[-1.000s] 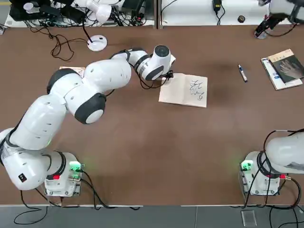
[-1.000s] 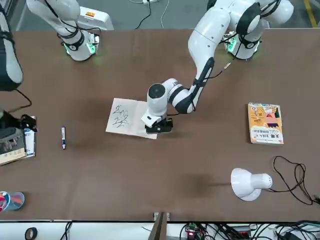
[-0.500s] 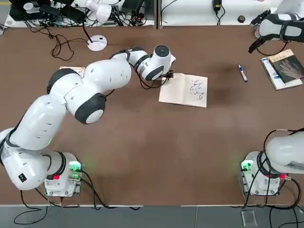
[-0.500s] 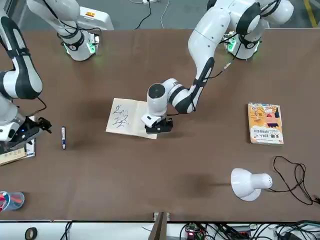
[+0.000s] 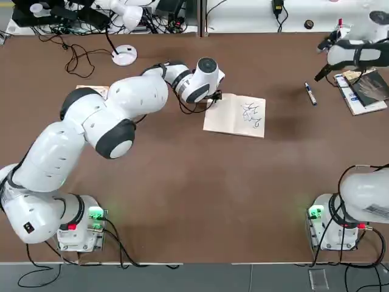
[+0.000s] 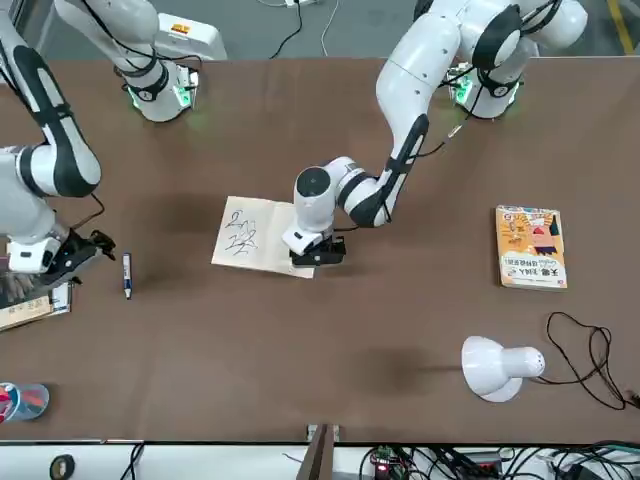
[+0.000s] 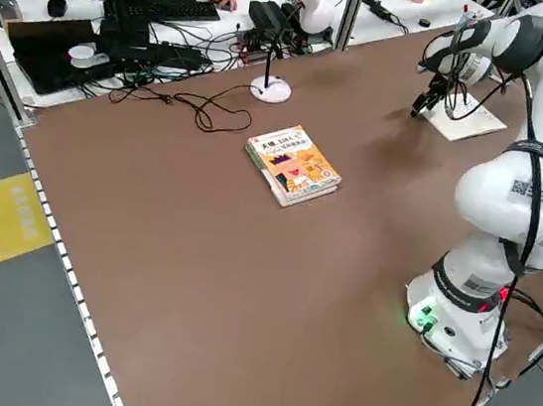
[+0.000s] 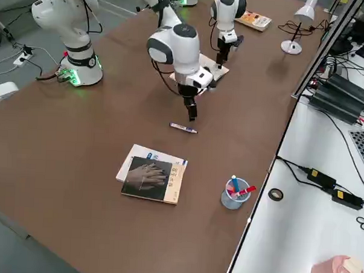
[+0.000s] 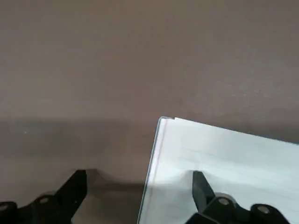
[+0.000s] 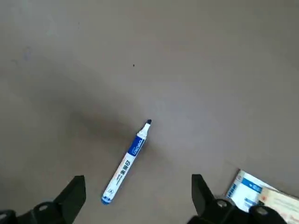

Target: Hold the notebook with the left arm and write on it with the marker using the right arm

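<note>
Right gripper (image 10: 135, 198) has swung in over marker (image 10: 126, 161) near table's (image 5: 182, 182) right far edge, jaws wide, empty. You see left gripper (image 9: 140, 191) spread, pinning notebook (image 5: 234, 115). Grasp comes next.

The marker (image 5: 310, 93) lies right of the notebook (image 5: 235, 115) — well apart.

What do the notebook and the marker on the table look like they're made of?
The notebook: matte cream paper, judging by thin stacked page edges and ink scribbles. The marker: probably smooth plastic, with a white printed barrel, blue ends and a dark tip.
</note>
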Action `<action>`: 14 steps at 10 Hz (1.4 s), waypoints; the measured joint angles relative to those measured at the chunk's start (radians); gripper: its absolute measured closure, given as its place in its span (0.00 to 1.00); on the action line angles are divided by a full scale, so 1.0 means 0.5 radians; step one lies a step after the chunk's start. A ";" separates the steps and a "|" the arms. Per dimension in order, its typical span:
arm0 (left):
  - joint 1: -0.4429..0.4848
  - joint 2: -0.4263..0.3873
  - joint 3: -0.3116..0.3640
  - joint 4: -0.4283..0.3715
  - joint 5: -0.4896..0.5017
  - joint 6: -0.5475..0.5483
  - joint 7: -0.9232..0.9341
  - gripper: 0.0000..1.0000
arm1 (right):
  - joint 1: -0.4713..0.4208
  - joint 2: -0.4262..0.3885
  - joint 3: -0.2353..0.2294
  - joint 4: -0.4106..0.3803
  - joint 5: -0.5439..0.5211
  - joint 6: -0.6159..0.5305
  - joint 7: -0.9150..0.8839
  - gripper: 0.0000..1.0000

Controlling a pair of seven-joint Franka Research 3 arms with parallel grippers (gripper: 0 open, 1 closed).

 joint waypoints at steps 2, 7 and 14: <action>0.000 0.000 0.000 0.001 0.000 0.000 0.000 0.00 | -0.024 0.085 0.000 -0.059 0.000 0.161 -0.031 0.00; 0.000 0.000 0.000 0.002 0.000 0.000 0.000 0.00 | -0.056 0.242 -0.002 -0.077 0.013 0.344 -0.036 0.00; 0.000 0.001 0.000 0.002 0.001 0.000 0.000 0.00 | -0.030 0.287 -0.028 -0.174 0.413 0.357 -0.030 0.00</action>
